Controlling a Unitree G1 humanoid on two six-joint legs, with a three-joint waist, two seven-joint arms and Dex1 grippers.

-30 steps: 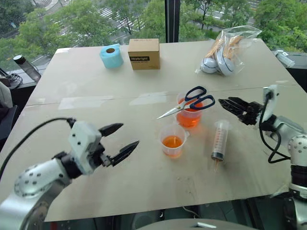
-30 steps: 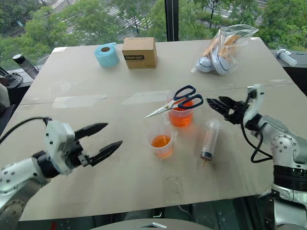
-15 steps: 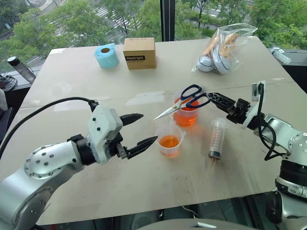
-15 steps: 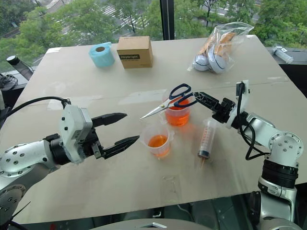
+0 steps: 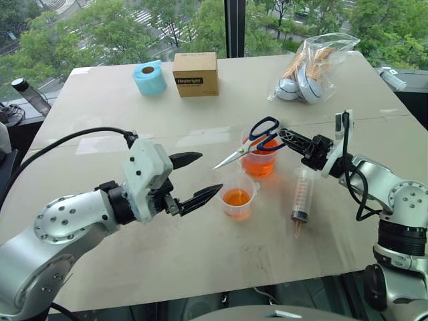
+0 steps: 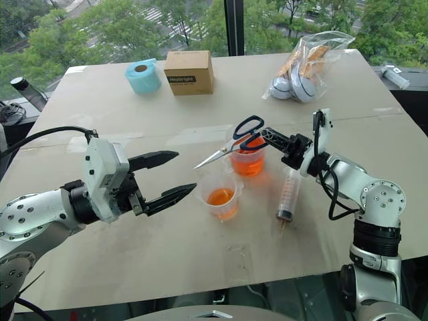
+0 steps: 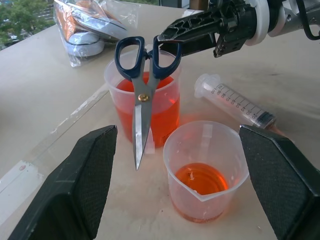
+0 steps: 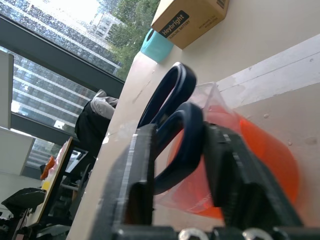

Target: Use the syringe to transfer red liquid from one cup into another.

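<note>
The syringe [image 5: 303, 194] lies flat on the table, right of both cups, with no gripper on it. The larger cup [image 5: 260, 160] holds red liquid [image 7: 161, 111], and blue-handled scissors [image 5: 251, 143] rest across its rim. In front of it stands the smaller cup [image 5: 237, 198] with a shallow layer of red liquid [image 7: 201, 178]. My right gripper [image 5: 283, 136] reaches in from the right and is closing around a handle loop [image 8: 170, 95] of the scissors. Left of the smaller cup, my left gripper [image 5: 210, 174] hovers open with nothing in it.
At the table's far side stand a blue tape roll [image 5: 148, 77] and a cardboard box [image 5: 196, 73]. A plastic bag [image 5: 311, 67] with goods lies at the far right. A bottle [image 5: 30, 93] stands off the table's left edge.
My right gripper has moved left to the scissors' handles and is closing around one loop. My left gripper has come in closer to the smaller cup and stays open.
</note>
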